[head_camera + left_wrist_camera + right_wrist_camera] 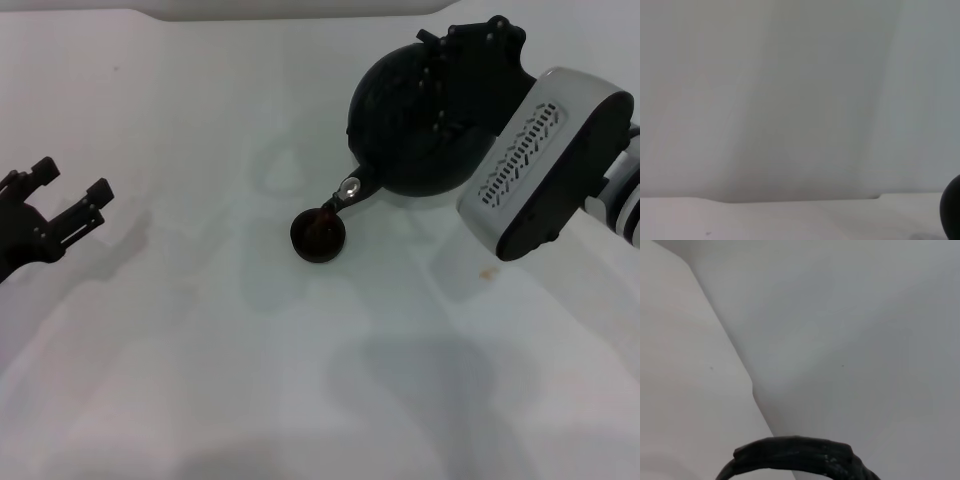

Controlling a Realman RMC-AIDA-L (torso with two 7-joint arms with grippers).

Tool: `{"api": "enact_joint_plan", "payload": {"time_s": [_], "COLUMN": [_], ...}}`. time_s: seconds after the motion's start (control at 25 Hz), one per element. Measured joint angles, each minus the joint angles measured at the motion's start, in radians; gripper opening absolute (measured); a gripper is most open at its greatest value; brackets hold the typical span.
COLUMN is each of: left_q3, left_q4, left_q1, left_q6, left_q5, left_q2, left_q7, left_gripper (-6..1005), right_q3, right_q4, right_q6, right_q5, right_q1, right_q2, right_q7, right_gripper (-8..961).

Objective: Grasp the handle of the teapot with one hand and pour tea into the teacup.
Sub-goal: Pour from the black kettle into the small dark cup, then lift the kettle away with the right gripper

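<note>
The round matte black teapot [415, 120] hangs tilted above the white table, its spout with the silvery piece [350, 187] pointing down over the small dark teacup [318, 235], which shows reddish-brown inside. My right gripper [478, 45] is at the pot's top, shut on the handle. The handle is mostly hidden in the head view and shows as a black ribbed arch in the right wrist view [795, 455]. My left gripper [72, 182] is open and empty at the far left. A dark edge of the teapot [952, 210] shows in the left wrist view.
The white table [200, 340] carries only the teacup. My right wrist's grey-white housing [545, 165] hangs over the table's right side. A pale wall edge runs along the back [230, 12].
</note>
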Motion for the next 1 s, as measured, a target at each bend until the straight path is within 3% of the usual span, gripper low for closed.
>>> {"api": "enact_joint_plan", "payload": {"time_s": [1.0], "left_q3": [0.0], "left_q4": [0.0], "left_q1": [-0.012], "left_q6": [0.021], "left_q5": [0.004], "left_q2": [0.0], "left_q7": [0.002], "left_gripper": [846], "right_q3": [-0.006], "right_q4": [0.001], "right_q6": [0.007], "right_q5": [-0.011], "right_q1": [0.004], "right_q2": [0.001], "right_q7": [0.0], "right_gripper": [107]}}
